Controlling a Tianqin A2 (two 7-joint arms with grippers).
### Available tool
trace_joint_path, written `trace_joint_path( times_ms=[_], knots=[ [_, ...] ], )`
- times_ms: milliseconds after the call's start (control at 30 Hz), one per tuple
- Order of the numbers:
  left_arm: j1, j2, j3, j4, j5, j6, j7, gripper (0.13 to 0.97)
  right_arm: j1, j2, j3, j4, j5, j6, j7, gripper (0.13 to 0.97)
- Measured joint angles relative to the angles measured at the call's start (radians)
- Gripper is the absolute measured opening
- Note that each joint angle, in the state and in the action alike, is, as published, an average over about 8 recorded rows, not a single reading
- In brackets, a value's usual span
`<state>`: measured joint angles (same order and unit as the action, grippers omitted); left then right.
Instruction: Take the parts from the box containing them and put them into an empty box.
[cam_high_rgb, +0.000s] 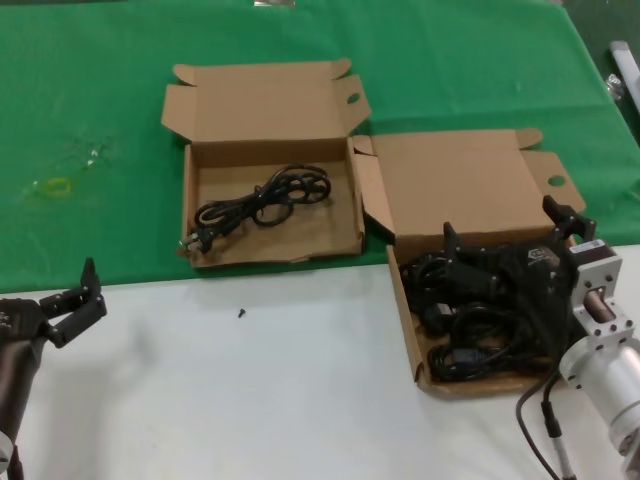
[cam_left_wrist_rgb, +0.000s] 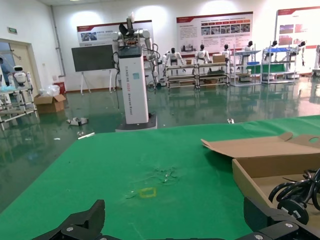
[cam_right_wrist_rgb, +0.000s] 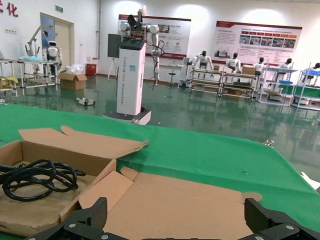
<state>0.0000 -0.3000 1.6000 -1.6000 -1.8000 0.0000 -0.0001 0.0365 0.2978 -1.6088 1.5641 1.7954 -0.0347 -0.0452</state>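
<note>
The box containing the parts (cam_high_rgb: 408, 320) lies open at the right, with several black power cords (cam_high_rgb: 470, 330) heaped in it. My right gripper (cam_high_rgb: 507, 228) hangs open over the far part of this box, above the cords and in front of the lid (cam_right_wrist_rgb: 175, 200), holding nothing. The other box (cam_high_rgb: 340, 225) lies open to the left with one black cord (cam_high_rgb: 262, 202) in it; it also shows in the right wrist view (cam_right_wrist_rgb: 35, 177) and the left wrist view (cam_left_wrist_rgb: 297, 192). My left gripper (cam_high_rgb: 85, 300) is open and empty low at the near left.
The boxes lie where a green cloth (cam_high_rgb: 100, 90) meets the white table (cam_high_rgb: 250, 400). A small black screw (cam_high_rgb: 241, 312) lies on the white part. A yellow ring (cam_high_rgb: 55, 187) lies on the cloth at the far left.
</note>
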Motion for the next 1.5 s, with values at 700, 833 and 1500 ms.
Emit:
trace_joint_path(
  times_ms=[700,833,1500],
  knots=[
    [0.000,0.000,0.000,0.000,0.000,0.000,0.000,0.966,-0.005,0.000,0.001,0.005,0.001,0.004,0.006,0.966],
    [0.000,0.000,0.000,0.000,0.000,0.000,0.000,0.966,-0.005,0.000,0.001,0.005,0.001,0.004,0.006,0.966],
    [0.000,0.000,0.000,0.000,0.000,0.000,0.000,0.966,-0.005,0.000,0.001,0.005,0.001,0.004,0.006,0.966]
  ],
)
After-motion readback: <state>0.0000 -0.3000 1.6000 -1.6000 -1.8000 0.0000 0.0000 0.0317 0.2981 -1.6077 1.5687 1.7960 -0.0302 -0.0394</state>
